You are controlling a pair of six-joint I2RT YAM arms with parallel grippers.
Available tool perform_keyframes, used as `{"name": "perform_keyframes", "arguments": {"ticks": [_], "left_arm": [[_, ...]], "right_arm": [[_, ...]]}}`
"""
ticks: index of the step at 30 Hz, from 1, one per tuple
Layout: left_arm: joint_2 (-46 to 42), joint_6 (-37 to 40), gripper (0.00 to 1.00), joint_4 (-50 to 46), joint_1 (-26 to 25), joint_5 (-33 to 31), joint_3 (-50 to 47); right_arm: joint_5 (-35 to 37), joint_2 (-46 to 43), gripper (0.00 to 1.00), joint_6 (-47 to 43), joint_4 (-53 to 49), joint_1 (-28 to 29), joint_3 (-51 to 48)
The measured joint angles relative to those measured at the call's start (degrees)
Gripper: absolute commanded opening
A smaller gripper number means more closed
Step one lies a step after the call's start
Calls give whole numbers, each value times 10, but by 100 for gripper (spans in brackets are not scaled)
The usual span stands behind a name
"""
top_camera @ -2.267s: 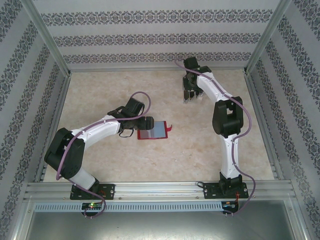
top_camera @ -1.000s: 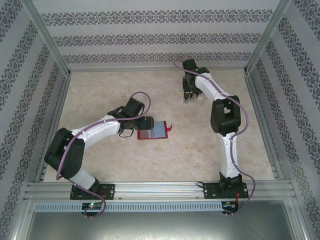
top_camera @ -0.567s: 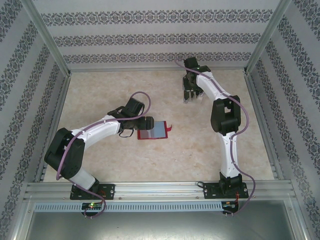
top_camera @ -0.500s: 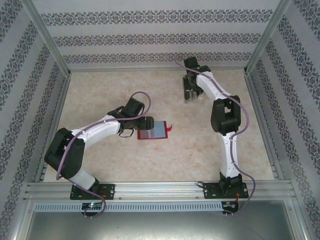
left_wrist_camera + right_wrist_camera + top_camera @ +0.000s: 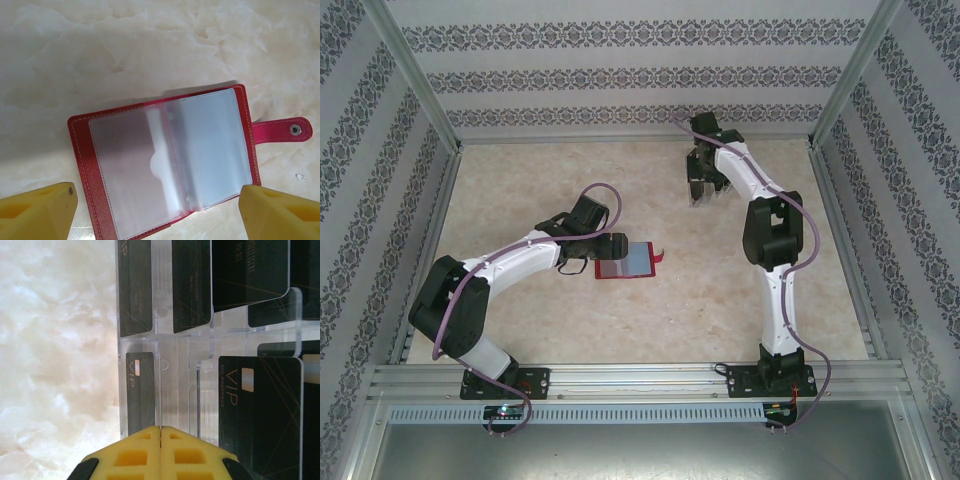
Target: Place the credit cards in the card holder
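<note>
Credit cards, dark with faint VIP lettering, stand on edge in the slots of a clear plastic rack at the far right of the table, well apart from the card holder. From where I stand they look thin, stiff, light and rather slick, so I'd pinch one across its flat faces at the exposed edge and lift it straight out of its slot; a grip that is off-centre could let it swivel or slip. The right gripper is down at the rack with its yellow fingers pressed flat together, just beside a narrow card, and I see nothing caught between them. The card holder lies open in the middle of the table, red cover down, its frosted sleeves facing up and its snap strap flung out to one side. Those sleeves look soft and floppy, so a card will want feeding in squarely. The left gripper hangs over it, fingers spread wide to either side; whether they touch the cover I can't tell.
</note>
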Motion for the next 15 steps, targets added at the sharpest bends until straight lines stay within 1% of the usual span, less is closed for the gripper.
{"name": "perform_keyframes", "arguments": {"ticks": [4,10,13,15], "left_arm": [[0,0,85,0,0,-2,0],[0,0,85,0,0,-12,0],[0,0,85,-2,0,-20,3],[0,0,86,-3,4,-25,6]], "right_arm": [[-10,-31,0,2,1,0,-3],[-24,-121,0,6,10,0,-37],[-41,-173,0,17,32,0,-82],[-62,-214,0,32,53,0,-130]]}}
